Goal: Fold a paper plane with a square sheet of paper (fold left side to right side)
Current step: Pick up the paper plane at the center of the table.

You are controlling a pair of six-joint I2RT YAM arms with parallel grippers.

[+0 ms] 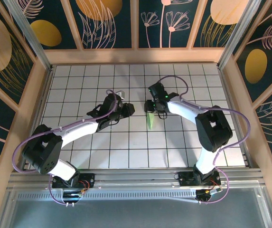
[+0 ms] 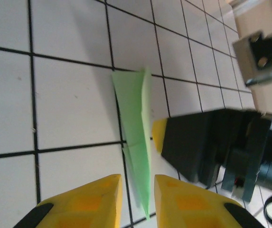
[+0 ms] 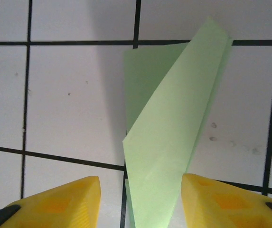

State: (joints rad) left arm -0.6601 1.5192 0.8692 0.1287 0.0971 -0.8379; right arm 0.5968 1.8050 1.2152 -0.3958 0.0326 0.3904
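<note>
Most folds looked done: the paper plane [image 3: 169, 142] lay as a narrow dart on the counter [image 3: 69, 95]; left jaws stood slightly parted, right jaws wider, neither gripping it.

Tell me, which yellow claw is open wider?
The right gripper: its fingers stand far apart, while the left gripper leaves just a narrow gap.

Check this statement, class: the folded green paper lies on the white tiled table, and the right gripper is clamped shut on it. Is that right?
Not quite. The right gripper is open, not clamped shut: the right wrist view shows its yellow fingers standing apart beside the folded green paper, which does lie on the white tiled table.
</note>
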